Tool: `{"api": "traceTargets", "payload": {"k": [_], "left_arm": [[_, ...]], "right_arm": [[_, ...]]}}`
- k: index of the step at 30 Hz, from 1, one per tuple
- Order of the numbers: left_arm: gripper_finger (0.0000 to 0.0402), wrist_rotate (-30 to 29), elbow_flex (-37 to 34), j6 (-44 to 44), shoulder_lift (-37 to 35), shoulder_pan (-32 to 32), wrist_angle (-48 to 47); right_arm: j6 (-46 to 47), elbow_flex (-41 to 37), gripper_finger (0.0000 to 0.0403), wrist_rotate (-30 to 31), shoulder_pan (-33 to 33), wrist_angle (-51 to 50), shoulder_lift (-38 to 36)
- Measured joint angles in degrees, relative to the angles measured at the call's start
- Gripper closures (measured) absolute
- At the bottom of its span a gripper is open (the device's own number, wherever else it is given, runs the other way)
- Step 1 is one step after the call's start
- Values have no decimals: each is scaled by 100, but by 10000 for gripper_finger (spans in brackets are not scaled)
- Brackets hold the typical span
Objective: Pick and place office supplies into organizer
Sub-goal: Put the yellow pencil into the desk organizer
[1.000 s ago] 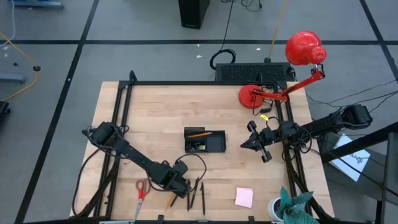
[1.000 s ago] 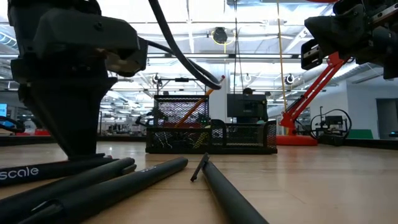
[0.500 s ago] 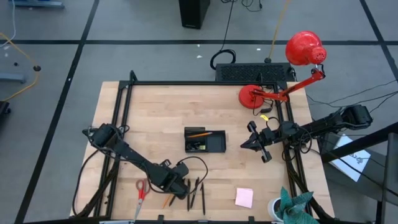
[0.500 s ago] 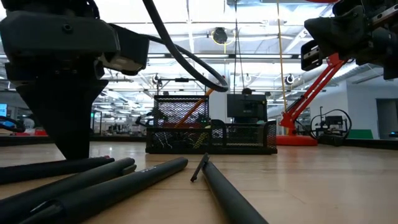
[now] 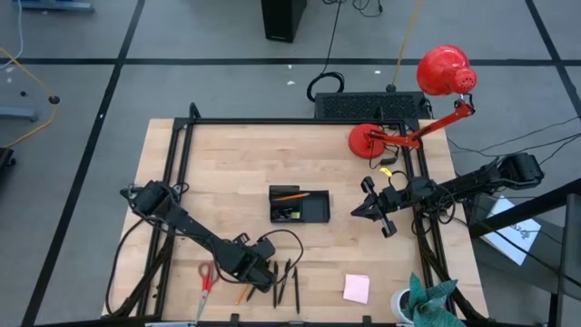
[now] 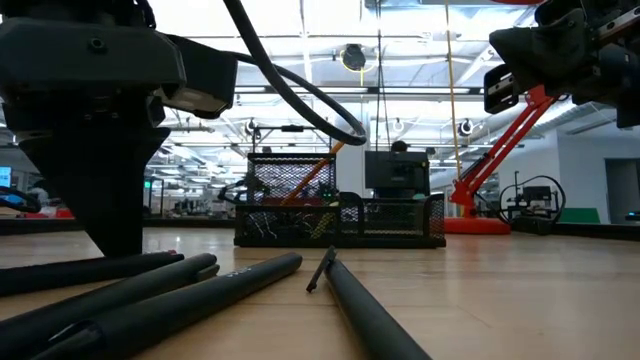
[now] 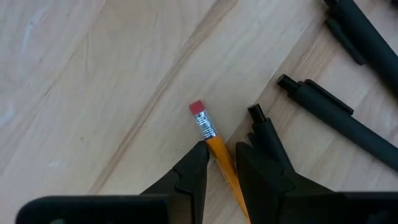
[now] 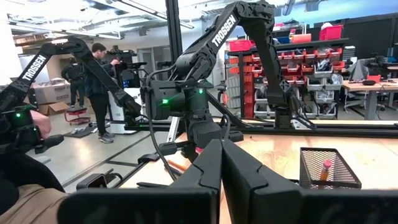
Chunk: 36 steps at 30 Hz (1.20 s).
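Left gripper [image 7: 219, 158]: down at the table's near edge, fingers straddling the orange pencil [image 7: 214, 146] just behind its ferrule and pink eraser. The finger tips sit close to the shaft on both sides, but I read it as not yet clenched on the pencil, and the pencil lies on the wood and is not lifted.

Just beside it: black pens [image 5: 286, 282] lying loose on the table, one almost touching the left gripper's outer finger. Red-handled scissors [image 5: 206, 275] a little further toward the left edge. Pink sticky-note pad [image 5: 356, 289] well apart, near the front right.

Organizer [image 5: 299, 205]: mid-table, a low black mesh tray. One orange pencil is already in its rear compartment, and some small dark items sit in the front-left one; I cannot tell what they are.

Right gripper [image 8: 222, 163]: waiting in the air over the right side of the table, fingers pressed together, holding nothing.

Progress (judgement): early to middle. One pencil and a few small bits are stowed. Left to do: this pencil, the pens, the scissors, the pad.

View notes:
- Only the left wrist view shows the fingers around the pencil; from above, the gripper body hides most of the pencil.
- The high view alone gives the layout and the remaining count.
- The low view shows the pens in the foreground and the organizer standing behind them, with a pencil leaning out.
- The right wrist view shows the left arm from across the table, plus people in the room beyond.
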Motion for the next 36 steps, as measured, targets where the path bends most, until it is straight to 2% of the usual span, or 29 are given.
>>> {"api": "traceTargets", "payload": {"k": [3, 7, 19, 25, 30, 34, 36], "left_arm": [[330, -2, -2, 85, 0, 0, -28], [386, -74, -4, 232, 0, -16, -9], [395, -440, -6, 597, -13, -35, 166], [395, -1121, 103, 839, -178, -62, 63], [395, -2222, 98, 1206, -528, 1, 32], [393, -2581, 97, 1509, -690, 38, 59], [393, -2941, 100, 1783, -815, 101, 134]], "right_arm": [[0, 0, 399, 0, 0, 0, 0], [0, 0, 399, 0, 0, 0, 0], [63, 0, 399, 0, 0, 2, 0], [63, 0, 399, 0, 0, 2, 0], [65, 0, 399, -1, 0, 52, -2], [105, 0, 399, -2, 0, 85, -2], [107, 0, 399, -2, 0, 85, -2]]}}
